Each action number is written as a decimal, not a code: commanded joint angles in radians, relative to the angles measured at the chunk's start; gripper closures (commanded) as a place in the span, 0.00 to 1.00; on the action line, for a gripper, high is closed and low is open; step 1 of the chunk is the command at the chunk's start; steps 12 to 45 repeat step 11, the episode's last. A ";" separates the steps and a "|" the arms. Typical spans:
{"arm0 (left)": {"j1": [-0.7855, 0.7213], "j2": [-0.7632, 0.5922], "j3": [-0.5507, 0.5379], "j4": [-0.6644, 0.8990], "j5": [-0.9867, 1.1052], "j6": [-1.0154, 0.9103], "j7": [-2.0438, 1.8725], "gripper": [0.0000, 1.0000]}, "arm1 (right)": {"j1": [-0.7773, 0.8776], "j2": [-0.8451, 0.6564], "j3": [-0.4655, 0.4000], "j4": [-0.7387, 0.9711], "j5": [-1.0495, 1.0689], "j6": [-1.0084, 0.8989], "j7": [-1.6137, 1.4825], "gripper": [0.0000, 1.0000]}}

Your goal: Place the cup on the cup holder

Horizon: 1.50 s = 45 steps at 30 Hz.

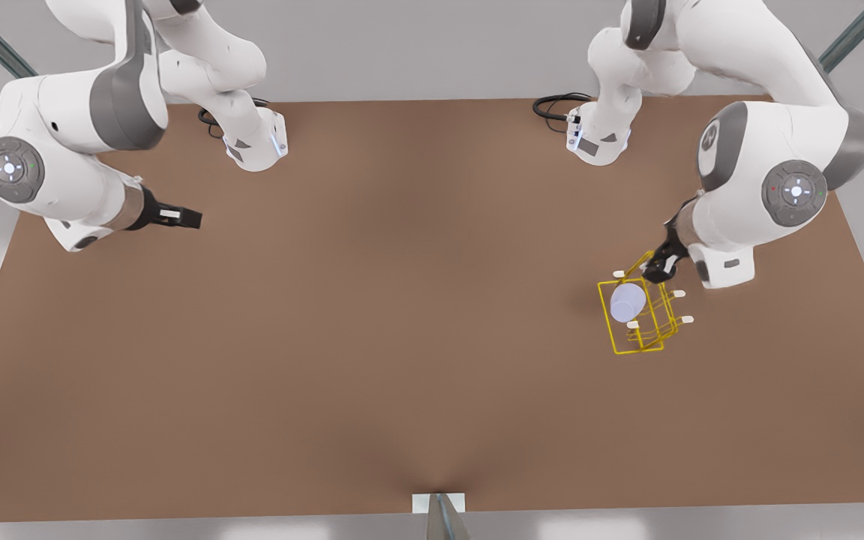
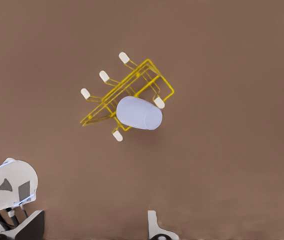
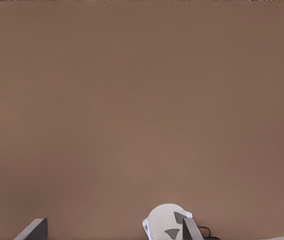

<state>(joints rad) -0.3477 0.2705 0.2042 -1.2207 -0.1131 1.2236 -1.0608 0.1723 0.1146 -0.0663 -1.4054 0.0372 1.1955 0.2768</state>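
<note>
A: Starting from the front view's left, what is there?

B: The right gripper (image 1: 177, 217) hangs over the brown table (image 1: 402, 337), well apart from the cup holder (image 1: 606, 315), on that arm which waits. I cannot tell whether it is open or closed.

A: And the cup holder itself?

B: It is a yellow wire rack standing on the table toward the front view's right. 5 white prong tips show around it in the left wrist view.

A: What does it hold?

B: 1 thing: the cup (image 1: 627, 301), a plain lavender-blue one. It sits on the holder, within the wire frame, on the side of the holder toward the front view's left. In the left wrist view it rests tilted across the wires with white tips just beside it. Whether a prong runs up inside it I cannot tell.

A: Where is the cup relative to the hand?

B: The left gripper (image 1: 661, 266) is just above the holder's far corner, near the cup but apart from it. In the left wrist view its fingers (image 2: 154, 227) stand spread with bare table between them, gripping nothing.
</note>
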 commanded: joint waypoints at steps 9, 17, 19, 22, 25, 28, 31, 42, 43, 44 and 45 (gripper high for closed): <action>0.184 -0.037 -0.230 -0.023 0.124 -0.022 1.085 0.00 | 0.024 -0.004 -0.001 0.008 -0.072 0.085 -0.130 0.00; 0.187 -0.037 -0.226 -0.023 0.124 -0.021 1.079 0.00 | 0.026 -0.004 0.000 0.008 -0.076 0.085 -0.130 0.00; 0.187 -0.037 -0.226 -0.023 0.124 -0.021 1.079 0.00 | 0.026 -0.004 0.000 0.008 -0.076 0.085 -0.130 0.00; 0.187 -0.037 -0.226 -0.023 0.124 -0.021 1.079 0.00 | 0.026 -0.004 0.000 0.008 -0.076 0.085 -0.130 0.00; 0.187 -0.037 -0.226 -0.023 0.124 -0.021 1.079 0.00 | 0.026 -0.004 0.000 0.008 -0.076 0.085 -0.130 0.00; 0.187 -0.037 -0.226 -0.023 0.124 -0.021 1.079 0.00 | 0.026 -0.004 0.000 0.008 -0.076 0.085 -0.130 0.00; 0.187 -0.037 -0.226 -0.023 0.124 -0.021 1.079 0.00 | 0.026 -0.004 0.000 0.008 -0.076 0.085 -0.130 0.00; 0.187 -0.037 -0.226 -0.023 0.124 -0.021 1.079 0.00 | 0.026 -0.004 0.000 0.008 -0.076 0.085 -0.130 0.00; 0.187 -0.037 -0.226 -0.023 0.124 -0.021 1.079 0.00 | 0.026 -0.004 0.000 0.008 -0.076 0.085 -0.130 0.00; 0.187 -0.037 -0.226 -0.023 0.124 -0.021 1.079 0.00 | 0.026 -0.004 0.000 0.008 -0.076 0.085 -0.130 0.00; 0.187 -0.037 -0.226 -0.023 0.124 -0.021 1.079 0.00 | 0.026 -0.004 0.000 0.008 -0.076 0.085 -0.130 0.00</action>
